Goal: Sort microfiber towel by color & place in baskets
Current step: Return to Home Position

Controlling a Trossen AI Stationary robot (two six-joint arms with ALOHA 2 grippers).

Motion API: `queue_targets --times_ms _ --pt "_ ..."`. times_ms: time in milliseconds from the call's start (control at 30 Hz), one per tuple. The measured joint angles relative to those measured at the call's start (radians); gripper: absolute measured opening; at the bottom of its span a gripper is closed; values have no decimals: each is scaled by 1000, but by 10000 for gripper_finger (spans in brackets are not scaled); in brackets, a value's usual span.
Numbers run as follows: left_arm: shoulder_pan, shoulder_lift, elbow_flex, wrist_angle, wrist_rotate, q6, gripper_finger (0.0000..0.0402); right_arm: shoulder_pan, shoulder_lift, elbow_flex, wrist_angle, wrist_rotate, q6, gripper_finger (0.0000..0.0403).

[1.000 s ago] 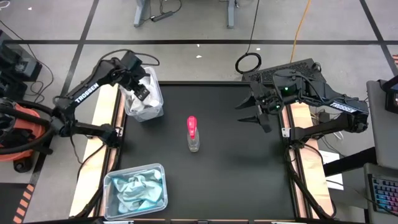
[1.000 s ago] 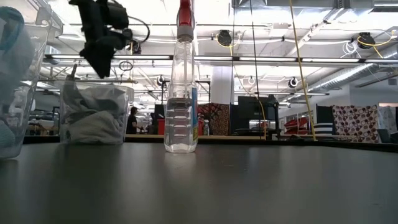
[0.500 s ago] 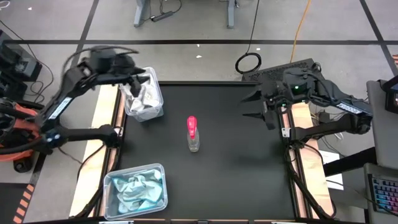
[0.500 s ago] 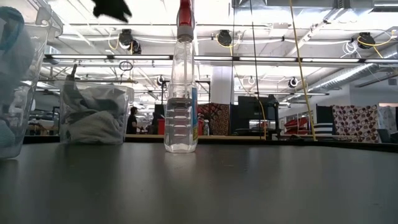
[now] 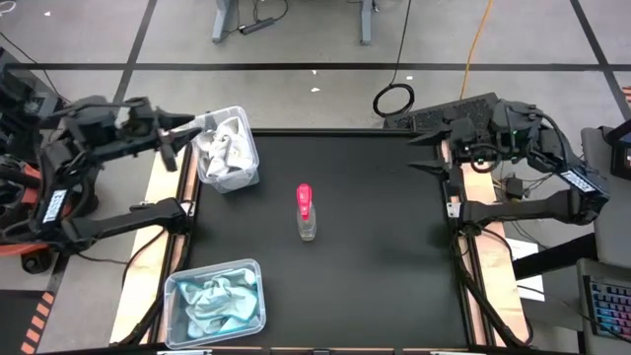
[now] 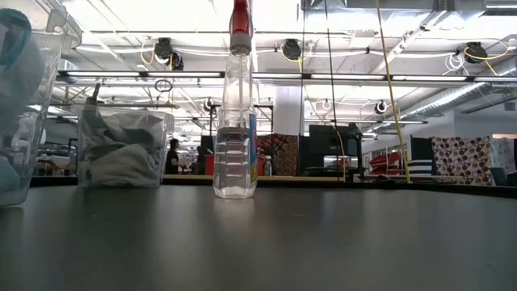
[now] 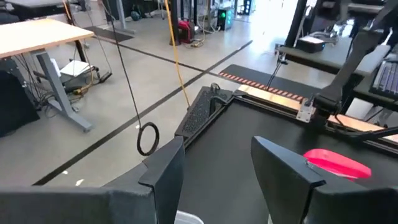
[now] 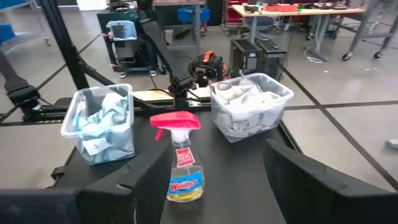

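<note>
View from above, as I see it from the remote station. The left gripper [image 5: 187, 133] hangs at the far left corner of the table [image 5: 375, 256], out past its edge. Its fingers are partly open and there is nothing between them, which my left wrist view confirms. It points toward the upper bin [image 5: 254, 158], which stands well below it on the table's far left. They do not touch.

That bin holds the grey towels [image 5: 225, 153], a crumpled white-to-grey heap that fills it. The heap lies far below the left fingertips, outside their grasp.

The lower bin [image 5: 262, 296] stands at the near left corner of the table. It holds the blue towels [image 5: 212, 301], bunched together inside its walls and well apart from both grippers.

The right gripper [image 5: 422, 151] sits over the far right edge of the table with its fingers facing inward across the dark surface. They are parted wide and hold nothing. My right wrist view looks between them at both bins side by side across the table, so each heap of towels is far from this gripper.

A spray bottle [image 5: 307, 212] with a pink top stands upright near the table's middle, between the two arms and apart from both bins.
</note>
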Motion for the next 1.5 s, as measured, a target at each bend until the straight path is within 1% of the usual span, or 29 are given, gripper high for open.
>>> queue_targets --times_ms 100,200,567,700,1000,1133,1333,1500 --pt "0 -53 -21 -18 0 -34 192 -22 -41 -59 19 0 4 242" --pt "0 -118 -75 -24 0 -79 192 -39 -82 -142 55 0 23 242" --pt "0 -404 -326 -20 -12 -247 192 -52 -271 -591 394 -8 183 242" --pt "0 -505 -404 -23 -26 -297 192 -52 -326 -711 451 -5 229 242" --pt "2 -742 -623 -35 -67 -422 192 -64 -466 -914 494 99 297 242" --pt "3 -739 -673 -83 -63 -420 192 -84 -536 -996 497 106 350 242" --pt "3 -742 -740 14 -60 -409 192 -110 -646 -1142 578 144 423 242" --pt "3 -742 -775 41 -60 -412 192 -129 -727 -1269 609 151 514 242"
